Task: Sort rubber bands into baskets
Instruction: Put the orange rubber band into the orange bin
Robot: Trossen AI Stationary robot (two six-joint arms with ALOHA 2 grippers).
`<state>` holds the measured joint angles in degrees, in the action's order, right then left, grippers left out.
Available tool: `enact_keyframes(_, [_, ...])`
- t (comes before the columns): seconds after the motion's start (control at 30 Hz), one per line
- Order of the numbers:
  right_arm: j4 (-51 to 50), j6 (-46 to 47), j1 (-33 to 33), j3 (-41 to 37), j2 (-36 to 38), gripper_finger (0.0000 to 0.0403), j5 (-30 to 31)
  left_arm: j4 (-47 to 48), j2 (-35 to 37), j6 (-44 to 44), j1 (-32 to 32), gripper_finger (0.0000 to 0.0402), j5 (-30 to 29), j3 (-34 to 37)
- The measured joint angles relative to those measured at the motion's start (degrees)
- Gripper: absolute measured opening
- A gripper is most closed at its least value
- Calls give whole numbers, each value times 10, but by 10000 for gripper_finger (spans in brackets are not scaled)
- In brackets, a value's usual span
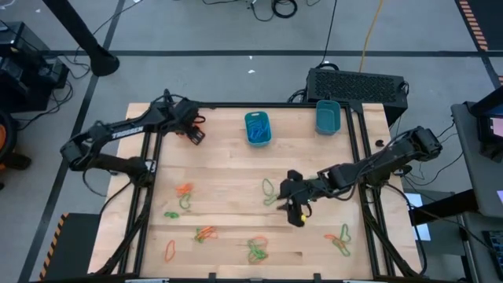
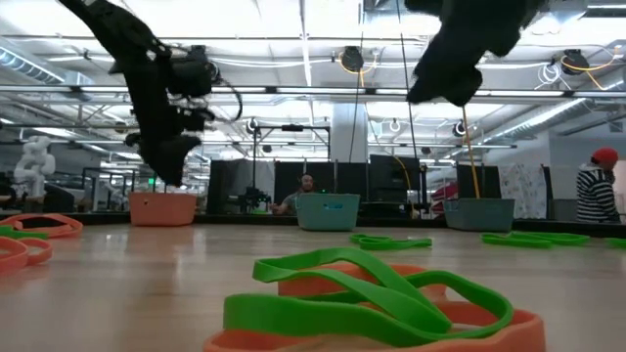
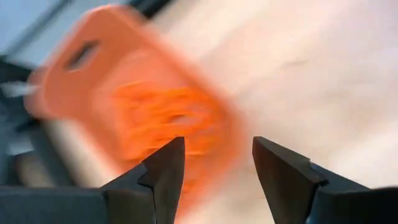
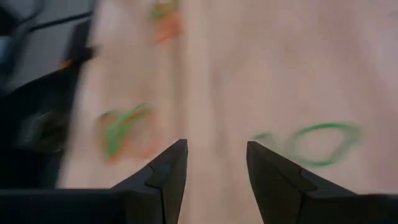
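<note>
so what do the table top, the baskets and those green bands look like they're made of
Table top: pale wood planks, matt; grain and board seams show.
Baskets, such as the teal one and the orange one: probably moulded plastic, smooth, rounded corners, a cut handle slot.
Green bands: likely rubber, flat, floppy, matt loops.

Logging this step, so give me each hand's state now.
Left hand: open, empty, over the orange basket.
Right hand: open, empty, above the table.
</note>
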<state>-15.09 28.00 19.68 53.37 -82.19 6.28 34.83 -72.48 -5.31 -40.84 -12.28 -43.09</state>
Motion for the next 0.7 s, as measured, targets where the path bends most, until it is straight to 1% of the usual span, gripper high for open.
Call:
enact_keyframes(0.1, [-7,7,19,12,0,157,-69,0,42,-25,51,197,91,0])
enact_keyframes(0.13, [-6,20,26,15,0,157,-83,-5,57,-34,75,197,114,2])
enact_keyframes(0.2, [-10,55,44,20,1,157,-99,-28,84,-48,136,197,133,12])
enact_keyframes(0.33, [-98,128,91,36,1,157,-109,-73,117,-86,274,197,132,29])
enact_keyframes(0.43, [-170,209,125,41,1,157,-111,-136,120,-107,388,197,113,35])
enact_keyframes(0.57, [-259,343,174,40,-3,157,-109,-264,92,-109,528,197,81,51])
enact_keyframes(0.63, [-287,393,200,40,-11,157,-111,-314,68,-107,584,197,49,53])
enact_keyframes(0.7, [-292,423,222,40,-21,157,-111,-363,38,-93,630,196,11,53])
